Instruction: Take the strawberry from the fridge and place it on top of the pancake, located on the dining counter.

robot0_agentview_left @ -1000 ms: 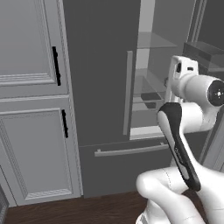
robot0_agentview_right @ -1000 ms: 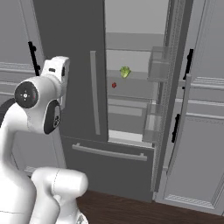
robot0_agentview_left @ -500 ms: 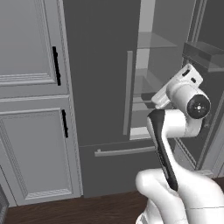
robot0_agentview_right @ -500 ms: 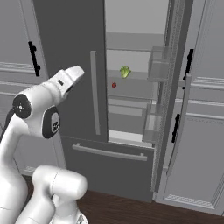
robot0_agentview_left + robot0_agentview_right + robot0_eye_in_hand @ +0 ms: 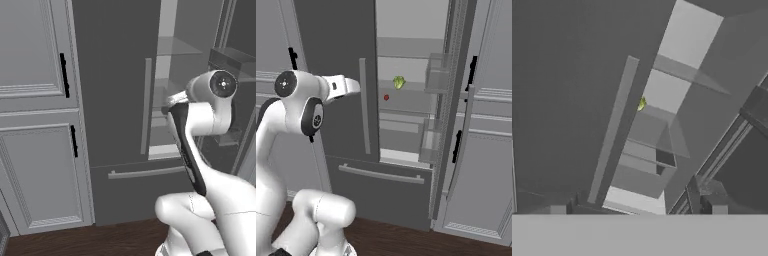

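Note:
The fridge stands with its right door swung open and its left door shut. On a middle shelf inside lies the strawberry, tiny and red. My gripper points at the fridge from the left, level with that shelf and just in front of the left door's bar handle, well short of the berry. In the hand view its fingertips stand far apart, so my gripper is open and empty. The left base view shows my gripper right of the door handle. The pancake and the dining counter are out of view.
A small yellow-green item sits on the shelf just above and right of the berry, and it peeks past the handle. Door bins line the open door. Below is the fridge drawer handle. Light grey cabinets flank the fridge.
The hand has swung from upright by my elbow forward and right toward the fridge opening. Its jaws have gone from shut to wide open. The base has not moved.

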